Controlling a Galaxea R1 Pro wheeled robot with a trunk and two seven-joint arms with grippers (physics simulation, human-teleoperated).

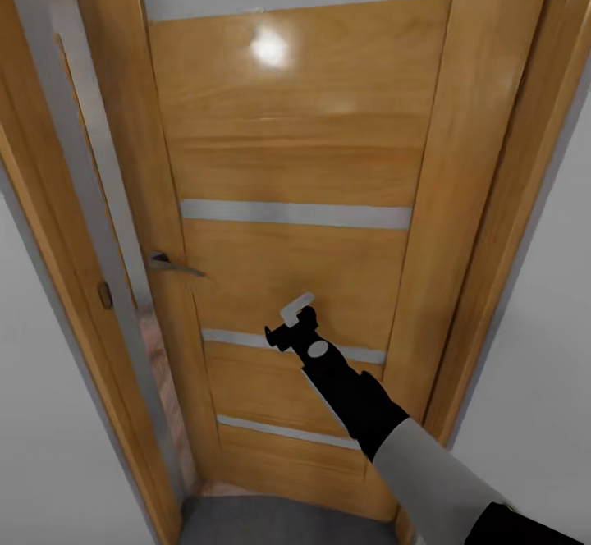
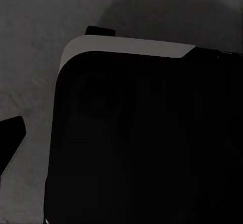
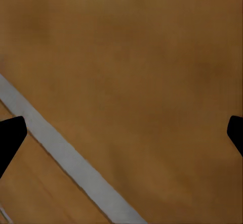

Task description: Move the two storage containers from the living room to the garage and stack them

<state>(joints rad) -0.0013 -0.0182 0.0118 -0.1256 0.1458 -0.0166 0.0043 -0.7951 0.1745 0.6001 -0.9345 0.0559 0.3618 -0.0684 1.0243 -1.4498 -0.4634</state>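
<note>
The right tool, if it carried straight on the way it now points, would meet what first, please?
Most likely the wooden door. The right tool points at its panel, near a frosted strip, with nothing showing between. The gap is hard to judge.

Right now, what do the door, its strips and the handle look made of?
The door looks like varnished wood: orange-brown grain with a glossy light spot on it. The strips look like frosted glass or matte grey inlay; I cannot tell which. The handle looks like brushed grey metal. The right end effector is up against the door.
</note>
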